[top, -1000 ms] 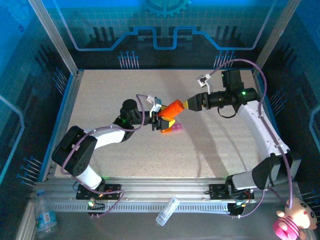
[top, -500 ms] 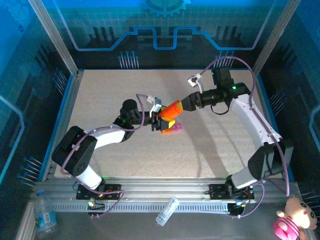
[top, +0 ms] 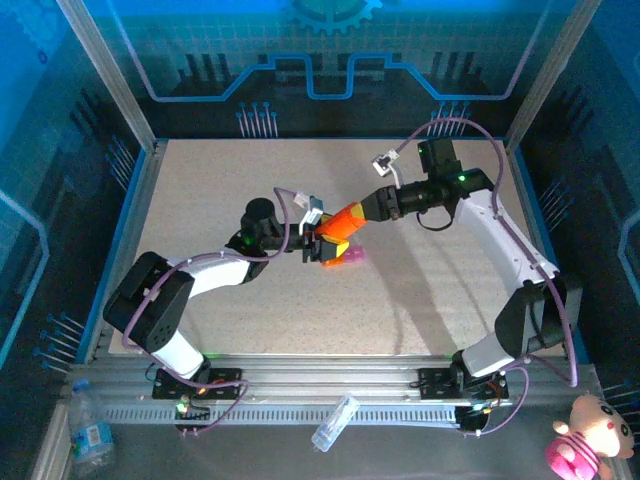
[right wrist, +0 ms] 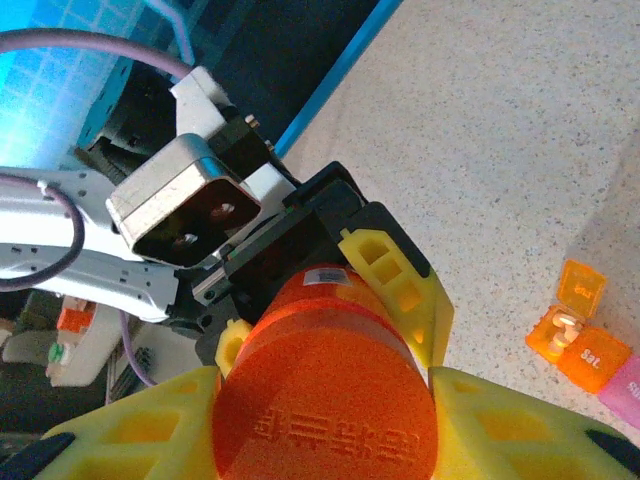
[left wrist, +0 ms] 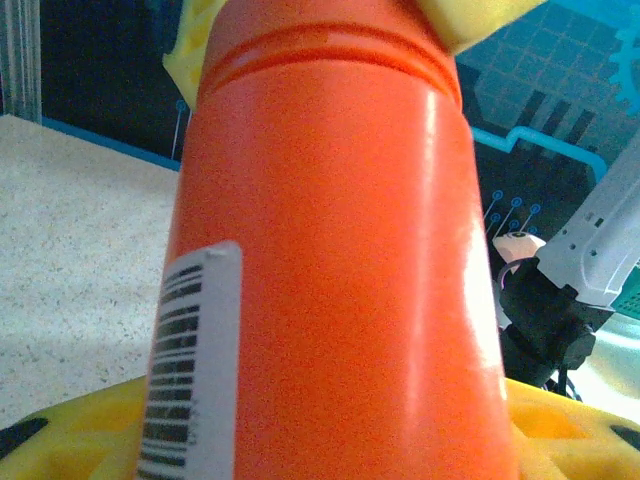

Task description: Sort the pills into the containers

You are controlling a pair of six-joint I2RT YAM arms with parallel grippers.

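Cap-removal step, by the look of it. Tall orange plastic pill bottle (top: 347,219) held mid-air. Left gripper (top: 324,243) jaws clamp its body; right gripper (top: 359,213) jaws grip the cap (right wrist: 325,410). Orange-and-pink translucent compartment strip (top: 352,257) sits on the tabletop (top: 420,290) at the bottle's five o'clock. Next — probably twist the cap free.

Over the last second in my top view, the right arm (top: 500,235) has swung left. Its wrist has moved from the right of the frame toward upper centre, and its elbow at lower right has lifted and opened out slightly. The right gripper (top: 362,208), clamped on the orange bottle (top: 342,220), has crept slightly left.
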